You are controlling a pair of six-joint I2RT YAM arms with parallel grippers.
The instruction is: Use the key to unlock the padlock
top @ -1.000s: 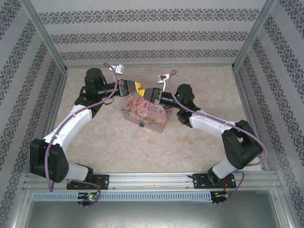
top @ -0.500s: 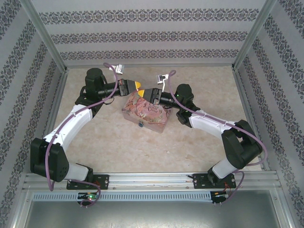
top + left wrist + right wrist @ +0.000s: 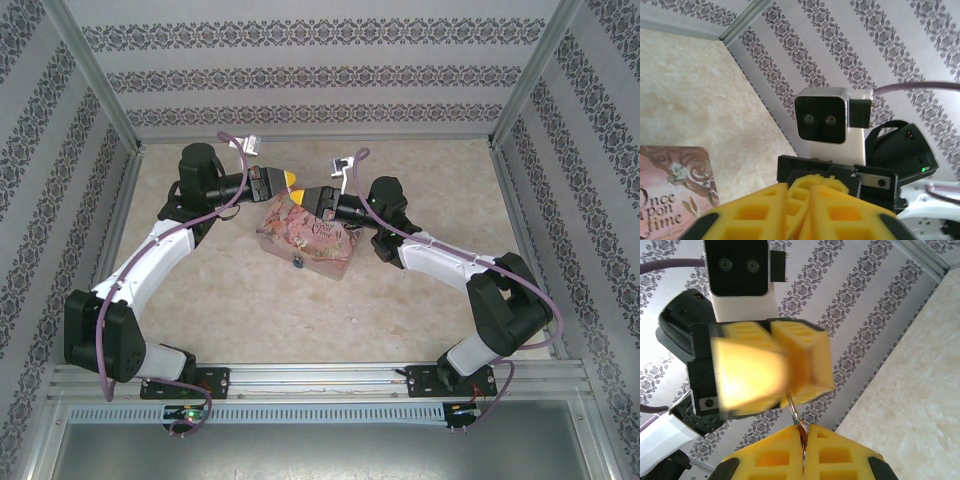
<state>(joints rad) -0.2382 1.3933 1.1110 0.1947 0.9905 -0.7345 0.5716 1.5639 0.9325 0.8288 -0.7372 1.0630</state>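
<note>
Marbled bench (image 3: 430, 290), papered walls; arms and box sit as a second ago. One padlock (image 3: 297, 263) hangs on the one pink box's (image 3: 312, 232) near face. Beyond, the right end effector (image 3: 802, 435) is clamped on the one key (image 3: 795, 413). The key reaches up to the left end effector (image 3: 774, 365), whose jaw gap is narrow.

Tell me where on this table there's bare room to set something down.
Widest free patch: the tabletop between the pink box and the base rail. Also bare: the strip along the back wall. Crowded: over the box's far edge, where the left gripper and the right gripper, pinching the key, meet.
</note>
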